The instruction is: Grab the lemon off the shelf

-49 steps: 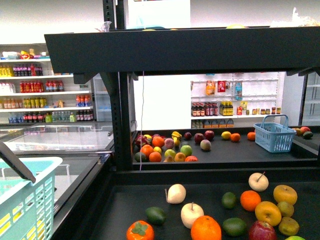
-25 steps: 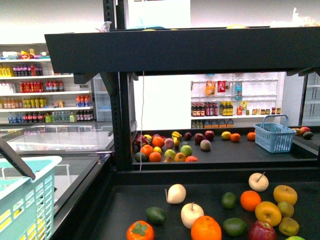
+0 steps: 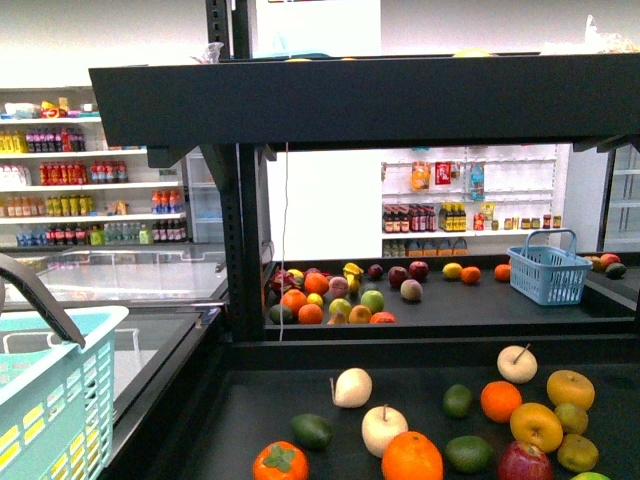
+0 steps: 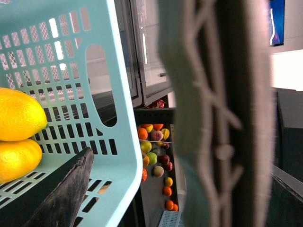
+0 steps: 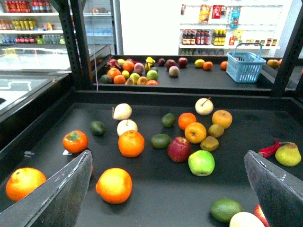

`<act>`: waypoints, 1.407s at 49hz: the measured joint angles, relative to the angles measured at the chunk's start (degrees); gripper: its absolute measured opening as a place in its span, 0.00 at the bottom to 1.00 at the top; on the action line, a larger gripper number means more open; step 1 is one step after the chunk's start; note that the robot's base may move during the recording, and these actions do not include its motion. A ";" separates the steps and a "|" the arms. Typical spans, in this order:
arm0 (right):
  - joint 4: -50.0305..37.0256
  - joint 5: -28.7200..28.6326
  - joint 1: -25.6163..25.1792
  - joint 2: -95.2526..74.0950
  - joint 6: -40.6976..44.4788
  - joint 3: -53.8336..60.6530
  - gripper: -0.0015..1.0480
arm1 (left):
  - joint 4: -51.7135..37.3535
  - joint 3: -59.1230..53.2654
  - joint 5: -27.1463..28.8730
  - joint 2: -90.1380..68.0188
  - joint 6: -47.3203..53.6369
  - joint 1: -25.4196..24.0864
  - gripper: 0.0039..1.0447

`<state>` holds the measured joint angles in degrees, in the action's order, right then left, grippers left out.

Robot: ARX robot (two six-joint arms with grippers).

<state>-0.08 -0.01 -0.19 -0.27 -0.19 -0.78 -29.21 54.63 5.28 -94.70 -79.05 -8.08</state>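
Bright, even store light; white glare behind the shelf [image 3: 360, 100]. The left wrist view's near basket handle [image 4: 222, 118] is blurred.

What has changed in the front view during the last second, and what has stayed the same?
The light teal plastic basket at the left edge, with its dark handle, moved slightly rightward and up, further into view. Nothing was visibly grasped or released. The fruit on the black metal shelf and the small blue basket stayed in place.

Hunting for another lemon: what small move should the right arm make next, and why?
Probably ease the open right gripper forward over the black metal shelf toward the small yellow fruit on the rear tier; the nearer golden-yellow fruits look like apples.
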 joint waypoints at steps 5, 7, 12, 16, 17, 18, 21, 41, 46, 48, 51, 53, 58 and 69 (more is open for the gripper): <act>0.00 0.00 0.00 0.00 0.00 0.00 0.93 | 0.39 0.00 0.00 2.08 0.02 0.04 0.93; 0.00 0.00 0.00 0.00 0.00 0.00 0.93 | 0.44 -0.02 0.00 2.89 0.17 0.04 0.93; 0.00 0.00 0.00 0.00 0.00 0.00 0.93 | 0.90 -0.17 -0.22 4.31 0.35 0.02 0.93; 0.00 0.00 0.00 0.00 0.00 0.00 0.93 | 1.49 -0.70 -0.42 5.40 0.35 0.02 0.93; 0.00 0.00 0.00 0.00 0.02 0.00 0.93 | 1.75 -0.87 -0.44 5.62 0.35 0.02 0.93; 0.00 0.00 0.00 0.00 0.02 0.00 0.93 | 2.01 -1.05 -0.44 5.92 0.37 0.02 0.93; 0.00 0.00 0.00 0.00 0.00 0.00 0.93 | 2.97 -1.70 -0.44 6.80 0.37 -0.02 0.93; 0.00 0.00 0.00 0.00 0.00 0.00 0.93 | 11.41 -5.79 -0.35 15.67 1.90 -0.57 0.93; 0.00 0.00 0.00 0.00 0.00 0.00 0.93 | 13.66 -5.84 -0.24 17.88 2.62 -0.39 0.93; 0.00 0.00 0.00 0.00 0.00 0.00 0.93 | 14.86 -5.84 0.09 18.80 3.04 -0.24 0.93; 0.00 0.00 0.00 0.00 0.00 0.00 0.93 | 16.85 -5.84 0.39 20.20 3.65 0.02 0.93; 0.00 0.00 0.00 0.00 0.00 0.00 0.93 | 18.14 -5.84 0.77 21.20 4.59 0.24 0.93; 0.00 0.00 0.00 0.00 0.00 0.00 0.93 | 21.35 -5.84 2.43 23.80 8.07 0.98 0.93; 0.00 0.02 0.00 0.00 0.02 0.00 0.93 | 25.83 -6.64 10.01 34.53 49.29 9.29 0.93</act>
<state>-0.08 0.01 -0.19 -0.27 -0.16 -0.78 -3.38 47.99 15.29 -60.16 -29.76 1.21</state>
